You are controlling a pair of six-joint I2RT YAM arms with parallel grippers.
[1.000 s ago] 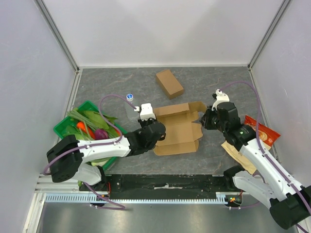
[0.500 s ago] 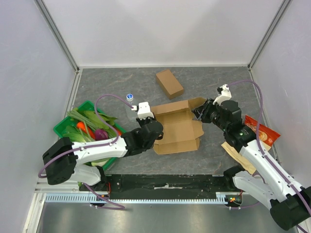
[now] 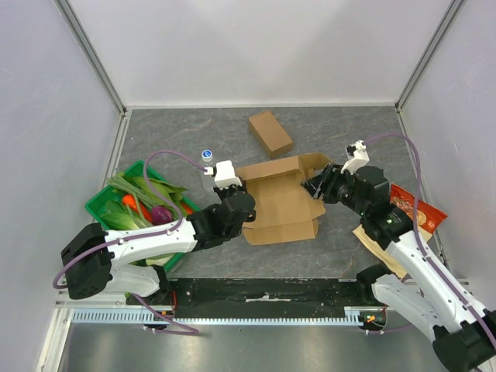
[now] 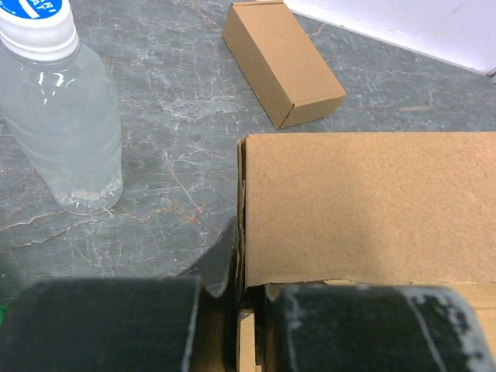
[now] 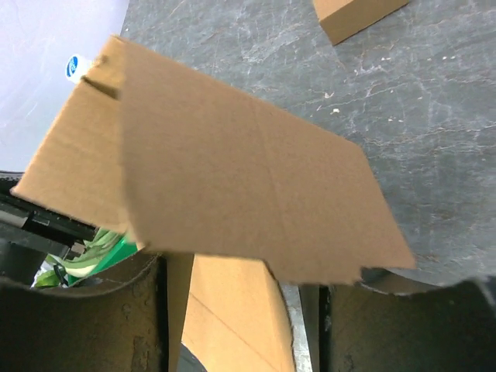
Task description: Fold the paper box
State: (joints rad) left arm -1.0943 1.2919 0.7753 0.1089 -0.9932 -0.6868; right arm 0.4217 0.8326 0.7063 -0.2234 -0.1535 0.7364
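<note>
Nearest, the left gripper (image 4: 249, 318) was clenched on the left wall of the half-formed paper box (image 3: 283, 205) at mid-table, apparently pinning it so the lid could swing. Opposite, the right gripper (image 5: 244, 325) had its jaws released, straddling the raised lid flap (image 5: 232, 170) without gripping it. A green vegetable tray (image 3: 90, 208) and water bottle (image 4: 66, 116) crowded the left side. A small closed carton (image 3: 270, 133) lay beyond, well apart.

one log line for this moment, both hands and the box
left hand: shut on paper box left edge | right hand: open at its right side | fold: unfinished
</note>
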